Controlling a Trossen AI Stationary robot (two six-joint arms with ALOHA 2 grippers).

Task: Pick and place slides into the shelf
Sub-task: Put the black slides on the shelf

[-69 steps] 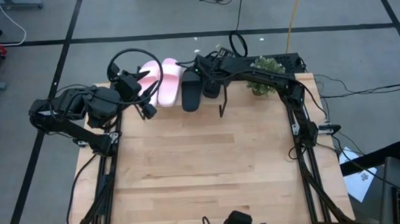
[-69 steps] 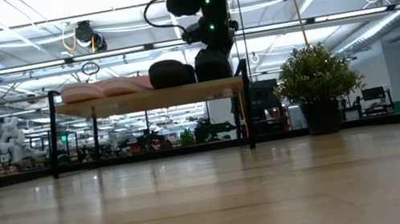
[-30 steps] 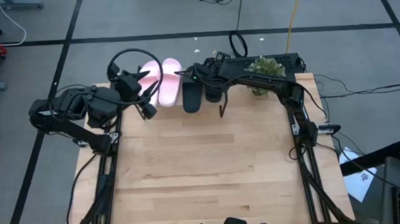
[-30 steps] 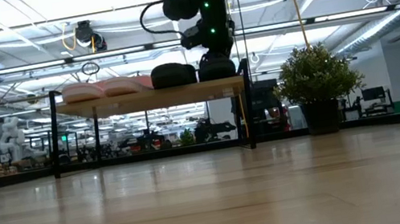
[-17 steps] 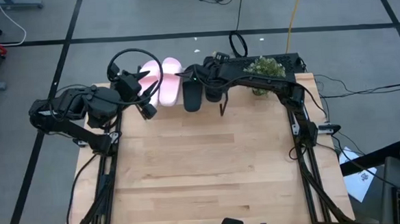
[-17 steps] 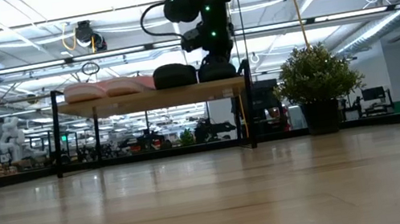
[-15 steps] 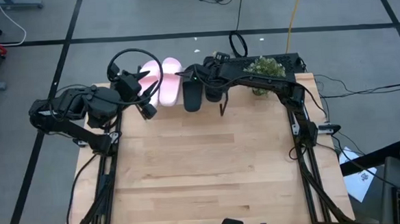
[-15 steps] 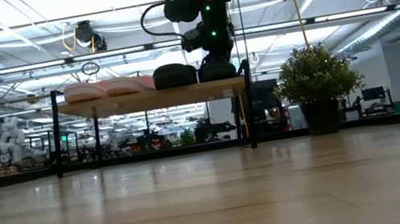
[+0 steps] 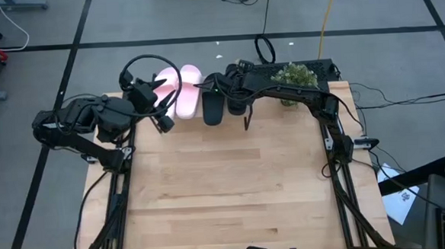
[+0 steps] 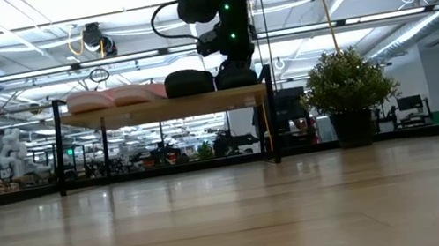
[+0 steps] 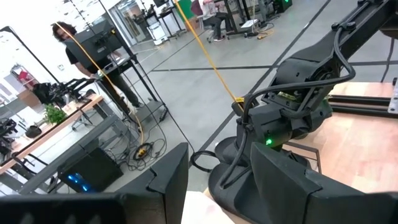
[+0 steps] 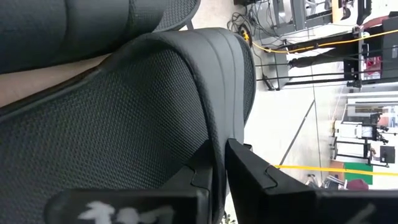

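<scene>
Right wrist view shows the right hand (image 12: 217, 165) pinching the thin strap edge of a black slide (image 12: 124, 106) on the shelf (image 10: 162, 109); it looks light, flexible, grippy mesh-topped foam, best held by that strap

The wooden table (image 9: 226, 185) stood on a grey floor (image 9: 164, 21) crossed by dark lines. A potted plant (image 10: 346, 95) sat at its far right, under bright ceiling lights (image 10: 22, 8).

Shelf (image 10: 162, 110) at the table's (image 9: 226, 185) far edge, four slides (image 10: 188, 83) on top.
</scene>
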